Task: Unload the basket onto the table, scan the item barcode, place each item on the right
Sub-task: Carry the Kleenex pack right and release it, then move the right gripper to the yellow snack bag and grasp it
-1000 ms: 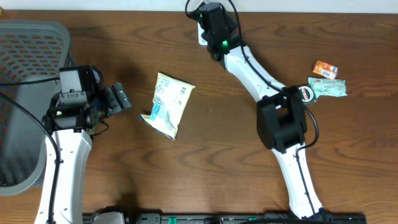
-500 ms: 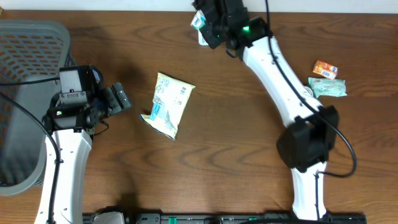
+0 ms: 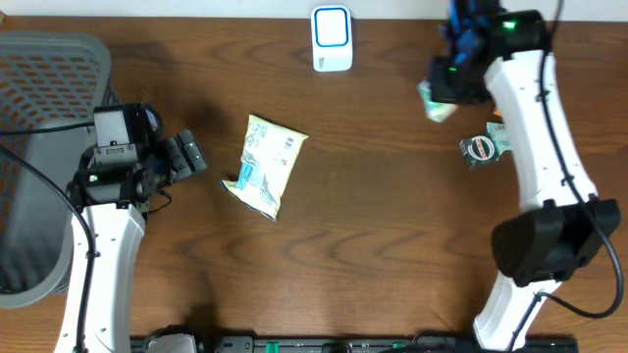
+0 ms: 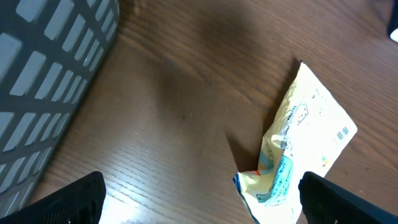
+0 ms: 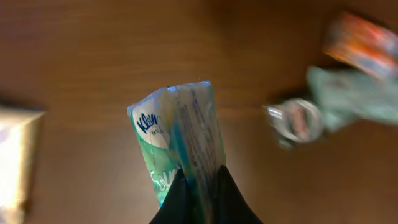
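My right gripper (image 3: 453, 80) is shut on a green tissue pack (image 3: 436, 102), held above the table's back right, to the right of the white and blue scanner (image 3: 332, 39). The right wrist view is blurred; the tissue pack (image 5: 179, 137) sticks up from between the closed fingers of the right gripper (image 5: 199, 190). A pale yellow snack bag (image 3: 265, 165) lies left of centre. My left gripper (image 3: 186, 157) hovers open just left of it, holding nothing. In the left wrist view the snack bag (image 4: 305, 143) lies ahead near the right fingertip (image 4: 339, 202).
A grey mesh basket (image 3: 39, 147) stands at the left edge, its basket wall (image 4: 50, 74) close to the left arm. A small square dark green box with a round logo (image 3: 480, 148) lies at the right, just left of my right arm. Square box (image 5: 292, 121), green packet (image 5: 354, 96) and orange packet (image 5: 360, 37) show blurred.
My right arm has swung from the scanner at the back to the right, carrying the tissue pack and uncovering the scanner. The left arm and snack bag have not moved.
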You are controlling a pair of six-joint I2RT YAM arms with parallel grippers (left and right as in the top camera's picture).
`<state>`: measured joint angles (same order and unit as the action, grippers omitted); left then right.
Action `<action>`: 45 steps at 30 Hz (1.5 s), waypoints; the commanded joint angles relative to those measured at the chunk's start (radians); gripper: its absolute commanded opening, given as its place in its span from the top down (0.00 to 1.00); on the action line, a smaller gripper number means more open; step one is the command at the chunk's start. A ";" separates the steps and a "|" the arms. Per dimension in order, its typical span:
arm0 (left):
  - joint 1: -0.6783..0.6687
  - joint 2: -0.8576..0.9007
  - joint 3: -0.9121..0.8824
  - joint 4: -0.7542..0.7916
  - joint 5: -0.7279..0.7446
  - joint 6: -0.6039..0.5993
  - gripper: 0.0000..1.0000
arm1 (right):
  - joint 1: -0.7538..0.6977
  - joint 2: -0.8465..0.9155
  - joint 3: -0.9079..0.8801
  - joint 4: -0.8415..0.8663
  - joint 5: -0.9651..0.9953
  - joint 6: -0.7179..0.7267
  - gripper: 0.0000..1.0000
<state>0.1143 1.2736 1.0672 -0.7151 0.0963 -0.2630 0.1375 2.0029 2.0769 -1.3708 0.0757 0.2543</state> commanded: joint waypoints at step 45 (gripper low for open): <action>0.003 0.002 0.001 -0.002 -0.002 -0.001 0.02 | 0.369 0.219 -0.084 0.528 -0.498 0.076 0.47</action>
<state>0.1143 1.2736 1.0672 -0.7147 0.0963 -0.2630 0.4377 2.1647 1.9884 -0.8906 -0.3759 0.2607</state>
